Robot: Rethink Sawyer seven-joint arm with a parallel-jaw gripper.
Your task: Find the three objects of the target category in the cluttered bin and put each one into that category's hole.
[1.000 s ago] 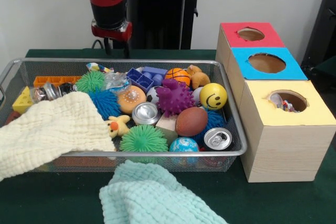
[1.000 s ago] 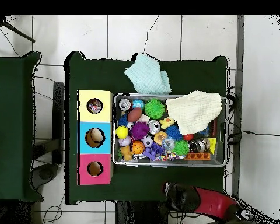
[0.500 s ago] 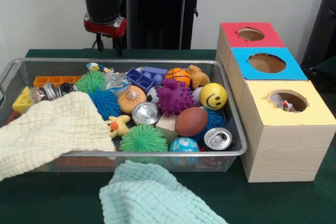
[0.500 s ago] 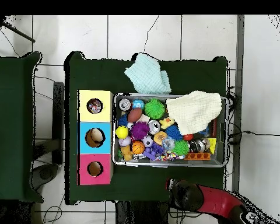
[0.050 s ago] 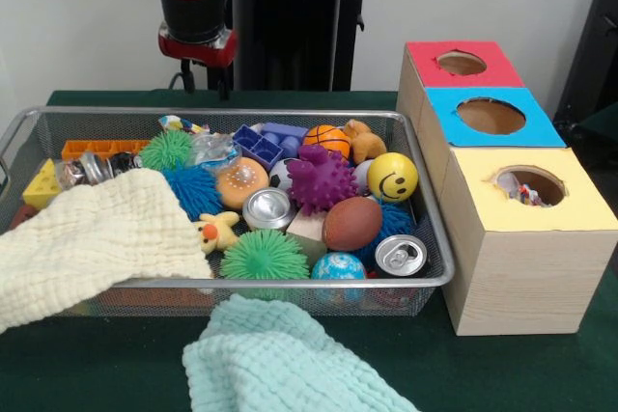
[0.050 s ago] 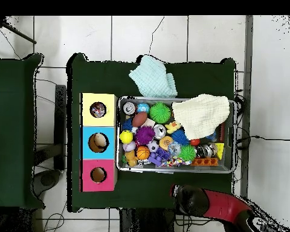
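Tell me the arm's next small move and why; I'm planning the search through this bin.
Probably bring the gripper forward over the wire bin and down toward the cream cloth. The gripper hangs behind the bin's far rim, touching nothing, and the cloth drapes over the bin's left part, hiding what lies under it.

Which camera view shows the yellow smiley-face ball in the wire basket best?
The front view: the yellow smiley-face ball shows its printed face there, beside the purple spiky ball. The overhead view gives only a small yellow dot, its face unreadable.
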